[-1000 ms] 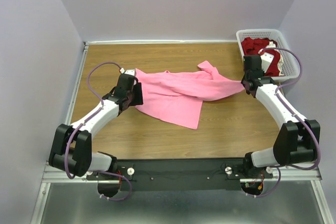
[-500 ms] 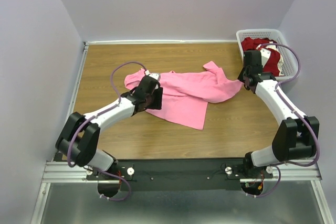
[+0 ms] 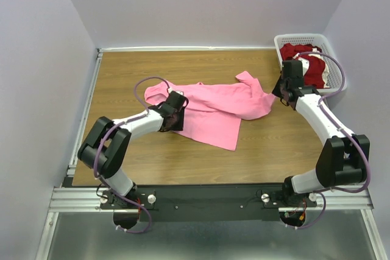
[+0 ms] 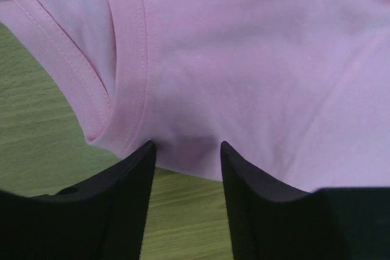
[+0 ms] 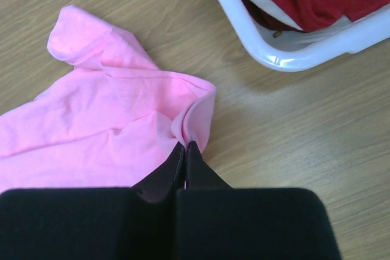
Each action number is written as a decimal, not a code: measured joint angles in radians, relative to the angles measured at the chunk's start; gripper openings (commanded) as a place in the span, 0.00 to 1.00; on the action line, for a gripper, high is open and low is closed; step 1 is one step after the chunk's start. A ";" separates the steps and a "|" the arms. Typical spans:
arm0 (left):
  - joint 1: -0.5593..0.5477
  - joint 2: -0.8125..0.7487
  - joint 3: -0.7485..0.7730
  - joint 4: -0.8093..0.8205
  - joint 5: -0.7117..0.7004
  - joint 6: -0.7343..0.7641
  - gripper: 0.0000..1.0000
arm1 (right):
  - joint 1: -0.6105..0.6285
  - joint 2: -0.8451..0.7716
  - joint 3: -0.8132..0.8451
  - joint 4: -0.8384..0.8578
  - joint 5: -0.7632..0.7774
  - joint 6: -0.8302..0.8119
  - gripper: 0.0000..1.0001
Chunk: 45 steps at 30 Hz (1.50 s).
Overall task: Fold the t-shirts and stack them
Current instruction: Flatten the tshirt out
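From above we see the pink t-shirt (image 3: pixel 213 111) spread on the wooden table (image 3: pixel 274 144) between lilac walls (image 3: pixel 213 4), while the wrist views show the right gripper (image 5: pixel 185 145) pinching its fold and the left gripper (image 4: pixel 187 148) parted, seemingly unladen, beside the collar (image 4: pixel 131 59).

1. The left gripper (image 4: pixel 186 150) has travelled rightward, from the left edge of the pink t-shirt (image 3: pixel 213 111) to a spot over the cloth near the neckband; its fingers now stand apart beside the collar.
2. The left arm (image 3: pixel 131 127) has swung inward with it; its elbow sits nearer the table's (image 3: pixel 274 144) middle than before.
3. The pink t-shirt is still spread about as long as a second ago; its left part now lies flat, left of the left gripper.
4. The right gripper (image 5: pixel 184 145), pinching the shirt's right fold, has edged slightly left; that end of the cloth has come with it.
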 measured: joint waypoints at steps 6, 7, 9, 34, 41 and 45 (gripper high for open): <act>0.049 0.073 0.052 0.000 -0.026 0.009 0.28 | 0.000 -0.002 -0.023 0.017 -0.027 0.000 0.02; 0.072 0.084 0.064 0.001 -0.030 0.015 0.26 | 0.000 -0.002 -0.026 0.018 -0.028 0.000 0.02; 0.113 0.100 0.082 -0.001 -0.039 0.027 0.24 | 0.000 -0.003 -0.032 0.019 -0.029 0.000 0.03; 0.428 0.080 0.262 -0.118 -0.171 0.164 0.77 | 0.010 -0.042 -0.175 0.046 -0.214 0.042 0.02; 0.207 -0.148 0.027 -0.143 -0.141 0.036 0.66 | 0.036 -0.042 -0.187 0.088 -0.256 0.042 0.02; 0.187 -0.169 -0.087 -0.200 -0.127 -0.060 0.63 | 0.042 -0.042 -0.208 0.107 -0.266 0.041 0.02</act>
